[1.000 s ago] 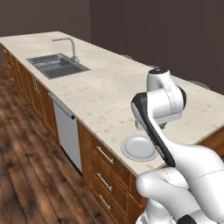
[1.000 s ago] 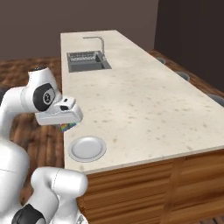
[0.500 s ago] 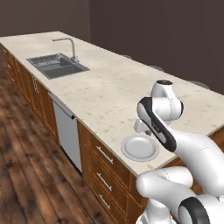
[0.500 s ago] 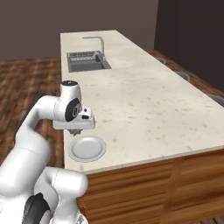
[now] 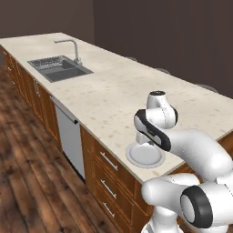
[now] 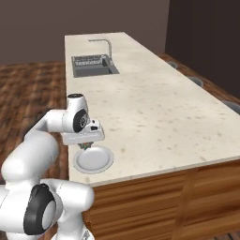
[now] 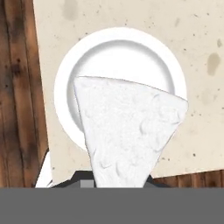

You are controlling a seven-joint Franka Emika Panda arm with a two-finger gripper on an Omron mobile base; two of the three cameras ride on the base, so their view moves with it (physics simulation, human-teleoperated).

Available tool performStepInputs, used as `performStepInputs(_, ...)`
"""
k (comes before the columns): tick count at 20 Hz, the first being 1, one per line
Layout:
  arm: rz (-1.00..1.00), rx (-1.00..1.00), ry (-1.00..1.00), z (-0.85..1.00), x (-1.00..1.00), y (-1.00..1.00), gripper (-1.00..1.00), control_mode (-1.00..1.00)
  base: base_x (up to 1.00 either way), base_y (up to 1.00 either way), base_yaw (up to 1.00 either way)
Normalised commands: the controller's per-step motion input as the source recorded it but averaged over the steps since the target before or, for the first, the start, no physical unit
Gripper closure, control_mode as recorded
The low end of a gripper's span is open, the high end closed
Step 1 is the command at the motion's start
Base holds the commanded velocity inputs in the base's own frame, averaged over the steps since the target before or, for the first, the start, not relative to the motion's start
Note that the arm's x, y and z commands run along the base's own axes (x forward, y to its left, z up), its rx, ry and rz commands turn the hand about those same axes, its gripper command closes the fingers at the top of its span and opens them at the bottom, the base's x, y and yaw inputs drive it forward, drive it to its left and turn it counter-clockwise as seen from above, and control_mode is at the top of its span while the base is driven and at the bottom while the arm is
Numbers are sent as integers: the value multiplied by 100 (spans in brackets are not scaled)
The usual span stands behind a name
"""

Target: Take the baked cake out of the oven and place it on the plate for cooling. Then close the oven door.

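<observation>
Holding a white cake wedge [image 7: 127, 131] above the white plate [image 7: 70, 70] at the counter's [image 6: 154, 112] near edge.

The gripper [image 6: 87, 145] is pinched on the wedge's narrow end, just over the plate, which sits close to the counter's front lip. Judging from the hand view, the slice overhangs the plate's rim toward one side; released from here it could land half off the plate, or tip and slide onto the countertop.

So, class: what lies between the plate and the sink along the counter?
Nothing: that stretch of the counter is bare speckled stone from the plate to the sink, as the right base view shows.
</observation>
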Motion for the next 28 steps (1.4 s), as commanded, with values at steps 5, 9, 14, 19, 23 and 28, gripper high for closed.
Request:
performStepInputs(5, 0, -1, 1, -56, 0, -1, 100, -100, 0, 0, 0)
performStepInputs(9, 0, 0, 0, -72, 0, -1, 100, -100, 0, 0, 0)
performStepInputs(14, 0, 0, 0, -78, 1, -4, 100, -100, 0, 0, 0)
performStepInputs(19, 0, 6, -2, -35, 17, -7, 100, -100, 0, 0, 0)
performStepInputs(23, 0, 9, 0, -3, 27, -4, 100, -100, 0, 0, 0)
performStepInputs(28, 0, 1, 3, 0, 23, 0, 100, -100, 0, 0, 0)
